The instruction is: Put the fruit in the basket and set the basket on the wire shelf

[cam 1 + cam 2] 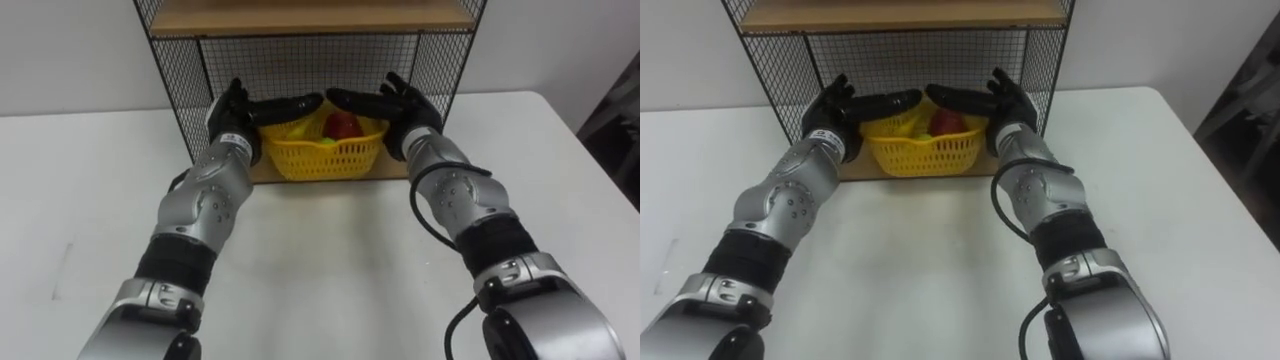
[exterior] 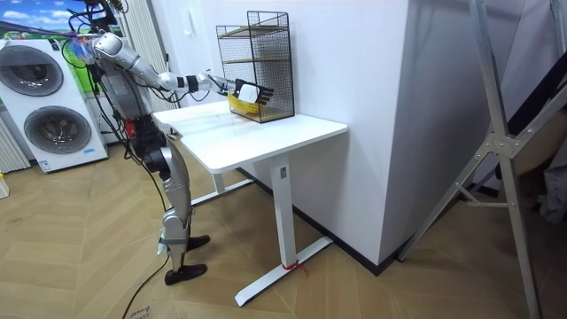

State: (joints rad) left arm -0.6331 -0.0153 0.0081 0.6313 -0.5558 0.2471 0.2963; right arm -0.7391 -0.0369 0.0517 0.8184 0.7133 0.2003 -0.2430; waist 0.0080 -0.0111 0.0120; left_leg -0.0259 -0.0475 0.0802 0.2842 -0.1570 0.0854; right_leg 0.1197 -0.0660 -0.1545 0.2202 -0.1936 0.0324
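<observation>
At the white table (image 2: pixel 266 135) the robot stands, both arms reaching forward. The yellow basket (image 1: pixel 330 158) sits on the bottom board of the wire shelf (image 1: pixel 180 70), with a red fruit (image 1: pixel 343 124) inside. The left hand (image 1: pixel 238 115) and right hand (image 1: pixel 405 108) flank it, fingers stretched loosely over its rim — whether they touch it, I can't tell.

White surface (image 2: pixel 252 142) against white wall (image 2: pixel 354 71). Wood floor (image 2: pixel 399 292). Two washing machines (image 2: pixel 53 128) far left. Metal stand (image 2: pixel 505 151) right.
</observation>
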